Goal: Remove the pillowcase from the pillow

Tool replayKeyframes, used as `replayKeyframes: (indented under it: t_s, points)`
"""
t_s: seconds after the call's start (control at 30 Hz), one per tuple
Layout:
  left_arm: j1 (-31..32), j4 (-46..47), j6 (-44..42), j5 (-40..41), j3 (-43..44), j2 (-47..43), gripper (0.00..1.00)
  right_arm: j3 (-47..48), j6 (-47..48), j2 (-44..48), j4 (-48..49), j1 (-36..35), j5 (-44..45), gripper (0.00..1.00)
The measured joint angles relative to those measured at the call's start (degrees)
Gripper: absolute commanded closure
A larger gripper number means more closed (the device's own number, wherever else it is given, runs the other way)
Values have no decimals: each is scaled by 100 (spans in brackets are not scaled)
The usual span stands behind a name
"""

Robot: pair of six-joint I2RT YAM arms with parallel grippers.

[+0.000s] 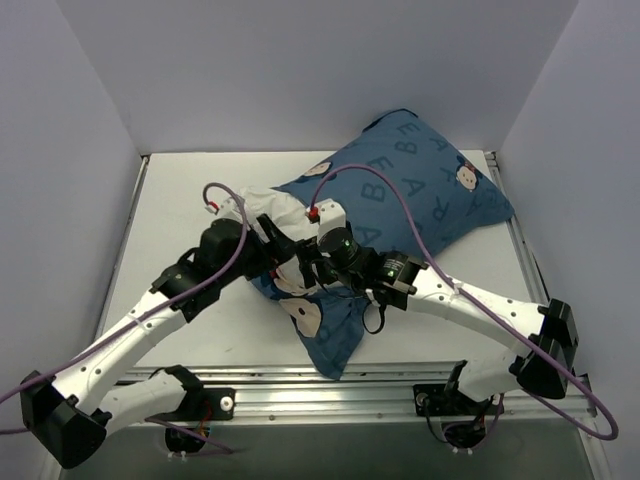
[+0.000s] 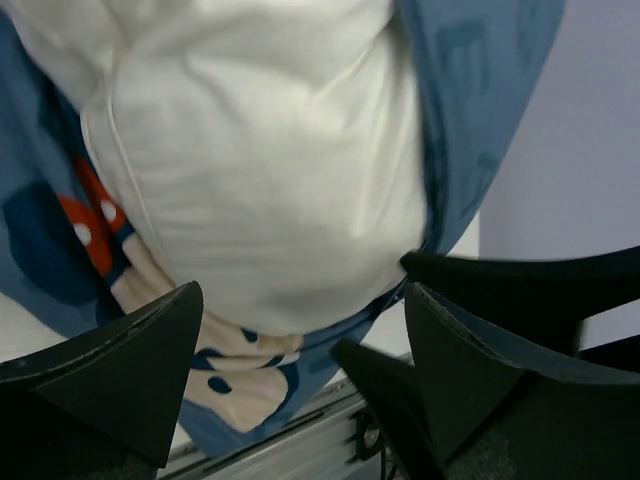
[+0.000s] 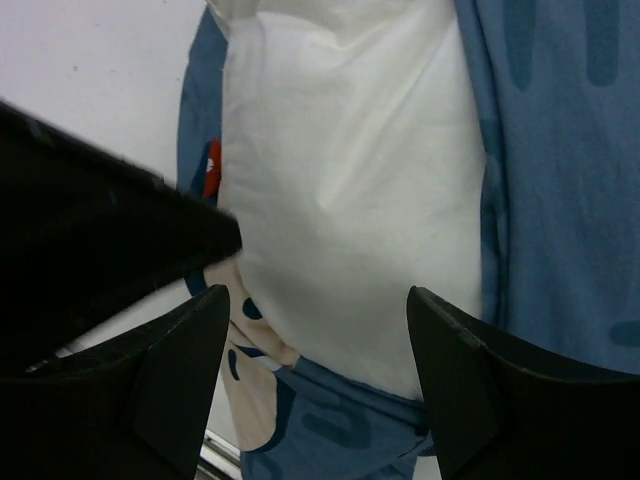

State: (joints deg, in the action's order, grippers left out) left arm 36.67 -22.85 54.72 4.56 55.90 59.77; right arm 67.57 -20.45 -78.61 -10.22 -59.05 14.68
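Note:
The blue pillowcase with letters and mouse faces lies slanted from the back right to the table's front edge. The white pillow bulges out of its open end at the centre left. Both grippers meet there. My left gripper is open, and the bare pillow bulges between its fingers with nothing gripped. My right gripper is open too, and its fingers stand either side of the pillow's end, above a fold of pillowcase. The other gripper's dark body shows in each wrist view.
An aluminium rail runs along the table's near edge, and the pillowcase's loose end reaches almost to it. White walls close in the left, back and right. Purple cables arch over both arms. Bare white table lies to the left.

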Motion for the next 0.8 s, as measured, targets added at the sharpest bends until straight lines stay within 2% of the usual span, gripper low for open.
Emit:
replayKeyframes:
  t_s: [0.1,0.2,0.3,0.57,0.8]
  points:
    - [461,13,393,273,-546,-2,11,-7,37,-120,-195,15,243,26]
    - [632,57,728,555,-922,-20,11,-17,22,-317,-321,35,492,18]
    - [796,63,966,758,-1150,-101,11,-81,-26,-520,-264,59,664,14]
    - [1008,271,1279,1012,-1541,-278,12,-299,-35,-890,155,81,855,13]
    - [1091,579,1537,1036,-1777,125,20,-299,-52,-1056,297,195,866,18]
